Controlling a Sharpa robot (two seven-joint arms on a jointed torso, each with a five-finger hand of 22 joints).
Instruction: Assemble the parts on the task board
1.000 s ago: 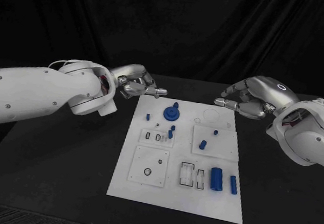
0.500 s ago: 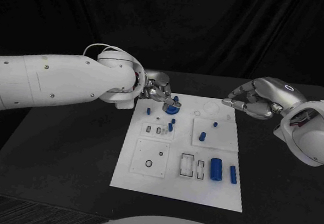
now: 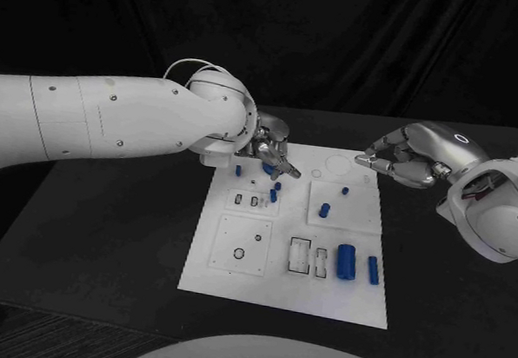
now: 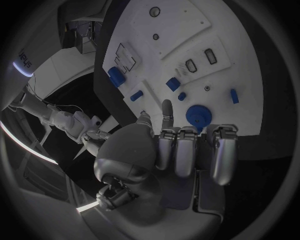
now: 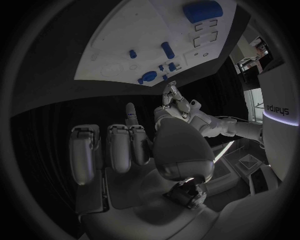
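White task board point(image 3: 247, 284) lies on the black worktop point(image 3: 89, 238), and we go over it from its near edge outward. Nearest we see a large blue cylinder point(image 3: 347, 262) with a slimmer blue peg point(image 3: 374, 270) just beside it toward the right arm's side, both lying flat next to two empty rectangular slots point(image 3: 310, 259). On the left arm's side of those sits a square plate with a small dark ring point(image 3: 239, 253). Further out a short blue peg point(image 3: 325, 209) lies tilted on a raised square plate, with a tiny blue stud point(image 3: 343, 189) beyond it. Near the middle a small blue pin point(image 3: 273, 195) stands by two small slots.

At the far end of the board we see the left hand point(image 3: 270, 154), fingers curled down over a round blue gear point(image 4: 199, 115); in the left wrist view one fingertip points toward the board and the gear sits just past the fingertips, apart from them, so we read this hand as holding nothing with fingers loosely curled. Another small blue peg point(image 3: 237, 170) stands just beside that hand, on the board's edge.

Right hand point(image 3: 402, 166) hovers off the far corner of the board, fingers curled in, nothing in them as far as we can tell.
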